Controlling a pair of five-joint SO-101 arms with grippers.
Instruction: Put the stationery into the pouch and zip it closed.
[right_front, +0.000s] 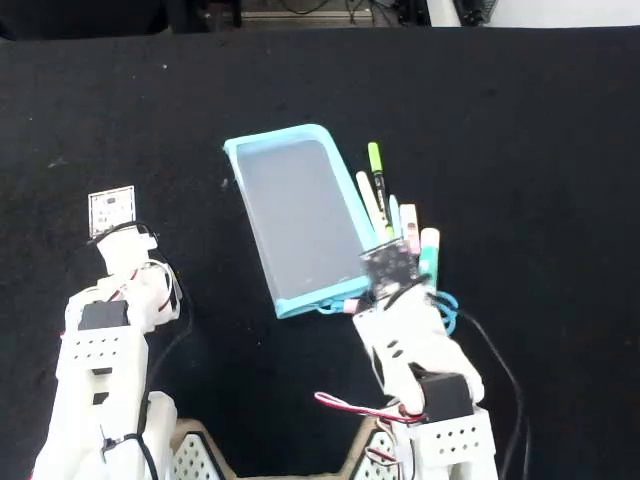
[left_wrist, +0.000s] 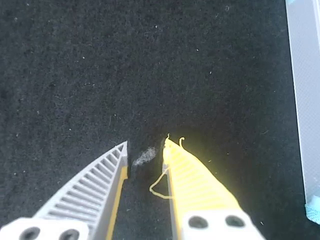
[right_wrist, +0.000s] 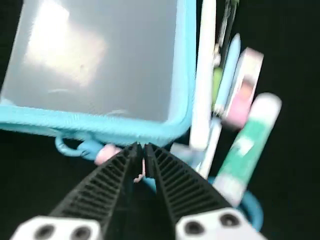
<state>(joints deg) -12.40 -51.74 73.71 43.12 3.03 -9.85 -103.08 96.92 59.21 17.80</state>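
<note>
right end effector sits just beside the pouch, near the stationery.

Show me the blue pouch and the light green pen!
blue pouch (right_front: 300, 215): high view, on its grey front panel.
light green pen (right_front: 375, 157): high view, on its green upper end.

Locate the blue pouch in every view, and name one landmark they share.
High view: pouch lies tilted, mid-picture.
Left wrist view: pouch is a strip at the frame's edge, beside the left gripper.
Right wrist view: pouch is directly ahead of the right gripper.
Shared landmark: its light-blue border.
</note>
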